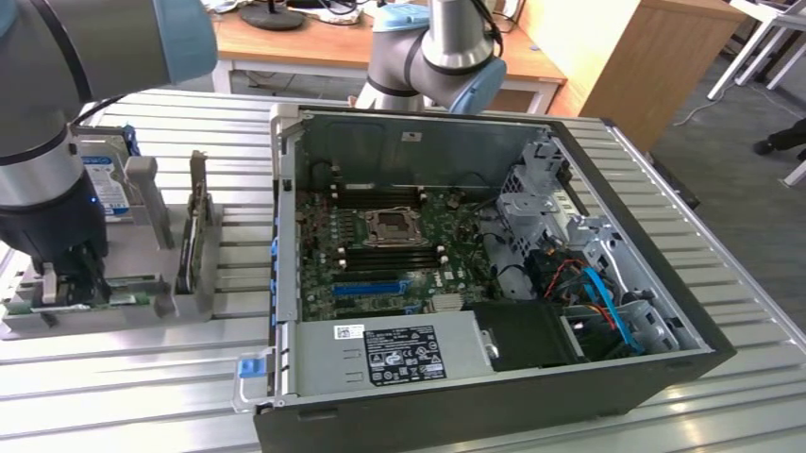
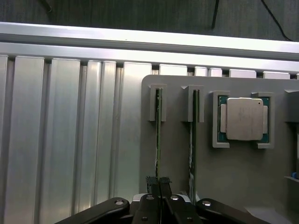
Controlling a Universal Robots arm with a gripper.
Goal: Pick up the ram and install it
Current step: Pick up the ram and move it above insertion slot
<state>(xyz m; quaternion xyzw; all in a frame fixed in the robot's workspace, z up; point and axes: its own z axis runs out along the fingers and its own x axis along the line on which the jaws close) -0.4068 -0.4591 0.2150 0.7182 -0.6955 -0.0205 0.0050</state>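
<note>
Clearly the pick-up step is in hand. On the exterior view's left, the arm reaches down to a grey holder on the tabletop, and the tool sits low among the holder's uprights. In the wrist view the tool is narrow, its jaws pinched on the exposed edge of the ram. The ram stands on edge in a slot of the holder and, as far as I can judge, is not yet lifted out. A second stick stands just beside it, and a square silver chip lies in its own pocket further along. In my judgement, freeing the ram calls for a straight pull along the slot, without knocking its neighbour. Further right in the exterior view an open computer case lies on its side, its green board showing long black sockets. The tabletop is ribbed aluminium. Behind it stand a wooden desk and a cabinet.
</note>
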